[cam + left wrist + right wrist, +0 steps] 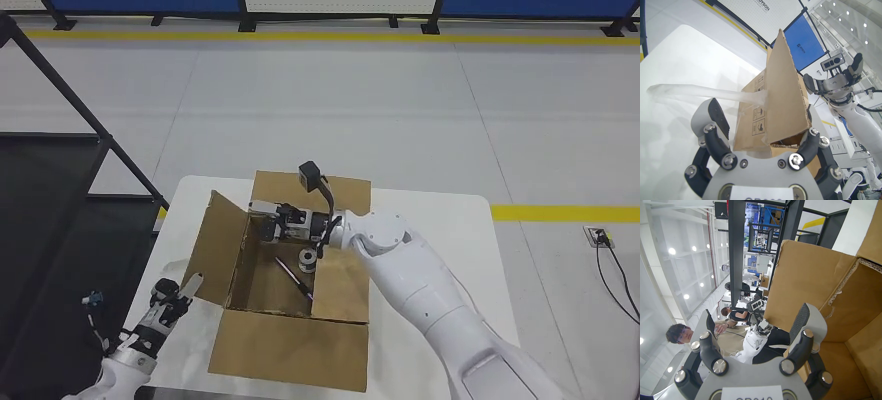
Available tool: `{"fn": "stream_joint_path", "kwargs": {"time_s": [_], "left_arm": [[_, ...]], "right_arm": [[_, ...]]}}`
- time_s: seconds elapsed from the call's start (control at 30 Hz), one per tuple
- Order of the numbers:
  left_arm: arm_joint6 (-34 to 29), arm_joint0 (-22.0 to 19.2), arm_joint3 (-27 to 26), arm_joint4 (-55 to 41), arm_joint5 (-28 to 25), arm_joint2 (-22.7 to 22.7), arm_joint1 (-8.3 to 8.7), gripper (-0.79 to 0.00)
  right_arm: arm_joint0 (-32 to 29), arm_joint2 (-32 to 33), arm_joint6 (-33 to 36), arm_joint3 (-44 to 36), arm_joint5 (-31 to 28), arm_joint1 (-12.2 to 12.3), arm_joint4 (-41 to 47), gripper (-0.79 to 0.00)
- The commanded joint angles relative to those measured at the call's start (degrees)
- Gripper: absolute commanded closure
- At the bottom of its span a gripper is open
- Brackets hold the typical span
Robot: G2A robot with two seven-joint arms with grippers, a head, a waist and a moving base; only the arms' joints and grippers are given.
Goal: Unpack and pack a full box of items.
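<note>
White table (440,235), open box (290,352), right hand (266,225) spread above.

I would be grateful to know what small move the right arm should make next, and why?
Probably lower the right gripper into the box, toward the small roll. The gripper is open and empty and hangs over the far side of the open box. The roll and what looks like a pen lie on the box floor, not yet unpacked.
</note>
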Motion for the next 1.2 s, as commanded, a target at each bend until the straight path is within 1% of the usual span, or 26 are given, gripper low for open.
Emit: {"fn": "stream_joint_path", "kwargs": {"time_s": [0.0,0.17,0.33,0.5,0.67,0.77,0.97,1.17], "left_arm": [[-0.26,0.15,0.65,0.26,0.00,-0.79,0.04,-0.785],[-0.97,0.18,2.12,1.18,0.31,-1.89,0.11,-0.785],[-1.34,-0.15,3.37,2.39,0.69,-2.09,0.12,-0.785],[-1.62,-0.55,4.55,3.63,1.22,-1.85,0.09,-0.785],[-0.57,-1.35,6.46,7.06,2.52,-0.74,-0.01,-0.785],[0.29,-1.93,7.74,9.32,3.23,0.18,-0.09,-0.785],[0.58,-3.74,11.46,11.61,4.33,1.50,-0.22,-0.785],[0.60,-4.76,13.87,13.66,4.06,2.46,-0.28,-0.785]], "right_arm": [[-0.96,0.33,0.01,-1.66,-0.33,0.42,-1.15,-0.785],[-3.93,2.46,-0.16,-6.55,-1.04,1.94,-3.03,-0.785],[-7.63,5.27,-0.52,-12.83,-0.17,3.72,-5.07,-0.785],[-11.68,7.71,0.60,-20.29,0.73,5.36,-7.36,-0.785],[-15.42,9.39,0.85,-26.93,1.73,6.57,-9.55,-0.785],[-17.36,10.57,0.22,-29.93,1.50,7.22,-10.84,-0.785],[-21.82,14.17,0.94,-35.15,0.64,8.69,-10.41,-0.785],[-24.70,16.38,1.53,-38.20,0.74,9.72,-9.72,-0.785]]}}
